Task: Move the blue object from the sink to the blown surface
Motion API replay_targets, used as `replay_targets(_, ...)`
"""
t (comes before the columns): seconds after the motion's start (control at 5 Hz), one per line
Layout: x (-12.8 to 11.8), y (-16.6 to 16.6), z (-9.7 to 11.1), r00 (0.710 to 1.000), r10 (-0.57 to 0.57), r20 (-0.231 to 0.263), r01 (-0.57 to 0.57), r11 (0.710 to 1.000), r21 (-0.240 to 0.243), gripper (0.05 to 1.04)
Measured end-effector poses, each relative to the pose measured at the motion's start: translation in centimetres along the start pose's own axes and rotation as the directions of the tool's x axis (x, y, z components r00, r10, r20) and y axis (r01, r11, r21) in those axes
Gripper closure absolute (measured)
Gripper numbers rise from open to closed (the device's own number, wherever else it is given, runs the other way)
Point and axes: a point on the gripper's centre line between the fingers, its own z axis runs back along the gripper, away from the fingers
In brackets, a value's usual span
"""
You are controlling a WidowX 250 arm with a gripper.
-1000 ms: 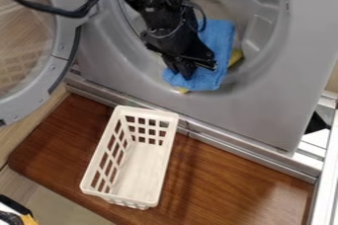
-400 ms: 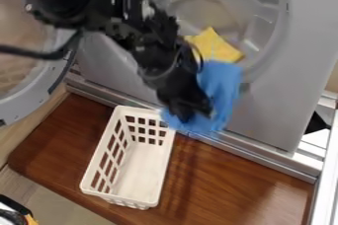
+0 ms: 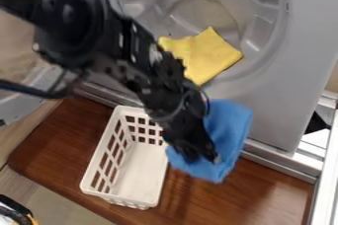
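1. camera view: the blue cloth [image 3: 230, 129] is outside the drum, over the near edge of the grey machine [image 3: 274, 103] and the back part of the brown board [image 3: 264, 187]. no sink shows; the drum seems to be what the task means by one, and the board its brown surface.
2. the claw [image 3: 200, 159] is clamped on the cloth near its lower left end. from there most of the fabric lies to the right and up the view, with a fold spreading below.
3. the cloth's long axis slants from lower left to upper right; its lower end points toward the front of the board, its upper end back toward the machine. the one arm [image 3: 155, 83] comes in from the upper left, so the lower left end is nearer to it.
4. just left of the cloth stands the white basket [image 3: 140, 169]. whether the cloth's left corner touches its rim, i cannot tell.
5. farther back, the yellow cloth [image 3: 208, 56] lies at the drum's mouth.
6. as i judge it, the carry is mostly done: what is left is lowering and letting go, kept to the right of the basket so that the loose corner does not catch its rim.
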Motion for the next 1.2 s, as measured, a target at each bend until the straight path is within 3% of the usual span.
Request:
replay_targets(0.2,-0.8,-0.5,-2.1,0.999,-0.009,-0.038,0.009,1.0,-0.012,0.995)
replay_targets(1.0,-1.5,-0.3,-8.8,0.99,-0.046,-0.135,0.052,0.998,0.036,0.961)
replay_targets(1.2,-1.4,-0.3,-9.1,0.985,-0.052,-0.166,0.058,0.998,0.031,0.768)
